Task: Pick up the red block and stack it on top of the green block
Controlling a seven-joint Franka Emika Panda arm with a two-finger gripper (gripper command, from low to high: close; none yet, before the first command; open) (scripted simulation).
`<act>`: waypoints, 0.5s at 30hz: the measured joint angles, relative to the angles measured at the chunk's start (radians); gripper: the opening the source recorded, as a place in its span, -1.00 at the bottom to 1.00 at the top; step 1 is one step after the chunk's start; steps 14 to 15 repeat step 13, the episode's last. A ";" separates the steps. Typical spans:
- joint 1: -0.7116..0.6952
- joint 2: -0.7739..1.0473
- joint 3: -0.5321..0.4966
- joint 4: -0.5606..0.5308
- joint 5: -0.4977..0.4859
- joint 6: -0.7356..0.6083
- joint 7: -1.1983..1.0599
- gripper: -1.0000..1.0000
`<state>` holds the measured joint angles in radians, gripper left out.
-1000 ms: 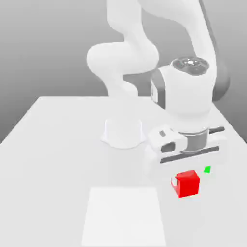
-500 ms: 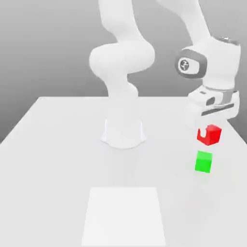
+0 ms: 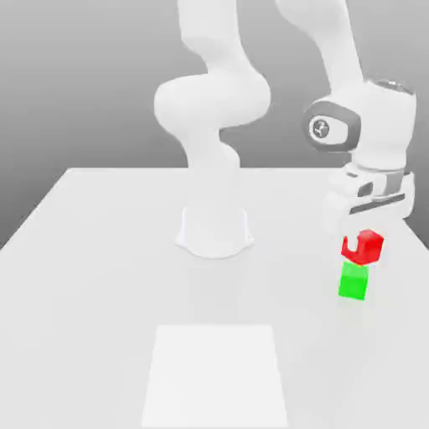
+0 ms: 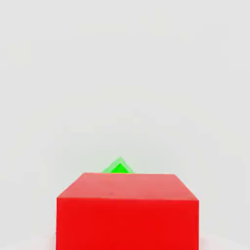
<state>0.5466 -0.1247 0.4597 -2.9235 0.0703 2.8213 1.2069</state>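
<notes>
The gripper [image 3: 362,245] hung at the exterior view's right side of the white table [image 3: 100,276], its fingers clamped on the red block [image 3: 365,245]. The red block was held directly above the green block [image 3: 353,282], its lower edge touching or just clear of the green block's top; which of the two could not be told. The green block stood on the table surface. In the hand view, the red block [image 4: 128,211] covered most of the green block [image 4: 118,167], leaving one corner visible.
</notes>
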 joint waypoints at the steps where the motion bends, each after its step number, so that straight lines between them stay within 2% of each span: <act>1: -0.005 0.009 0.002 0.000 -0.010 0.008 0.007 -1.00; 15: -0.036 0.121 0.001 0.001 -0.125 0.100 0.089 -1.00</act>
